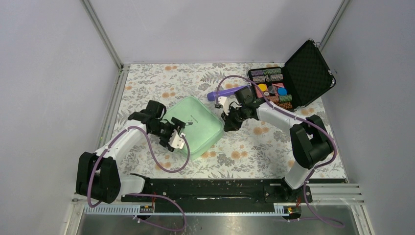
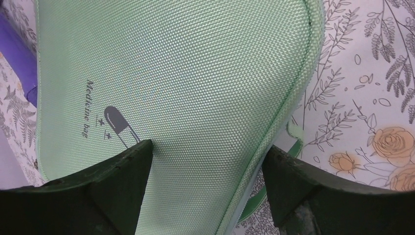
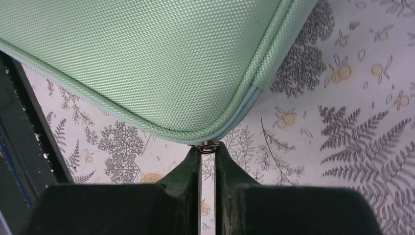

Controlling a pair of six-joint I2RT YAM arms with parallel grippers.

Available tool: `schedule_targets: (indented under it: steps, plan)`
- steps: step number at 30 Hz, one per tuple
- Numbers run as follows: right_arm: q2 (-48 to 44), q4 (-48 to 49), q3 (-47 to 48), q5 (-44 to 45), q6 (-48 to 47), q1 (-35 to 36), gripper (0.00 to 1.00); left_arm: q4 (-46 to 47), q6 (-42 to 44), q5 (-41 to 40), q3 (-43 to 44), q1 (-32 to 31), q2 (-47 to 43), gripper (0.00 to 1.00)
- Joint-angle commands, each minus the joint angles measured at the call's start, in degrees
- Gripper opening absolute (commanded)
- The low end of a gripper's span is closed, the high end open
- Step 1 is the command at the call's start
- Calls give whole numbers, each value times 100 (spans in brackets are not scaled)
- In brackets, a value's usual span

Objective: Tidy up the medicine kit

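Mint-green woven-fabric medicine kit (image 1: pixel 195 126), rounded-square and closed, lies mid-way across the floral-print bench (image 1: pixel 254 147). Left jaws are spread wide, straddling one edge of it. Right jaws are pressed together, pinching what looks like a small silver zipper pull (image 3: pixel 208 146) at its corner.

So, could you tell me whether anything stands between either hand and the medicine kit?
Nothing visible: the right hand is shut on the zipper pull at a corner of the medicine kit, and the open left hand straddles its edge.
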Motion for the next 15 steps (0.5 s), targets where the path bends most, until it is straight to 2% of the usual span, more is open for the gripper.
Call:
schedule_targets:
  steps: [1,7,11,15]
  plan:
    - [-186,-387,517,586,1197,90,0,701,-331,518,-108,-97,64,78]
    - [489,-815,1381,1267,1568,85,0,1533,-1222,734,-382,-249,-24,76]
    - [1097,-772,2171,1232,1260,151,0,2093,-1832,763,-472,-380,-13,74]
    - [1855,-866,3159,1356,883,294,0,2226,-2212,627,-477,-395,-128,74]
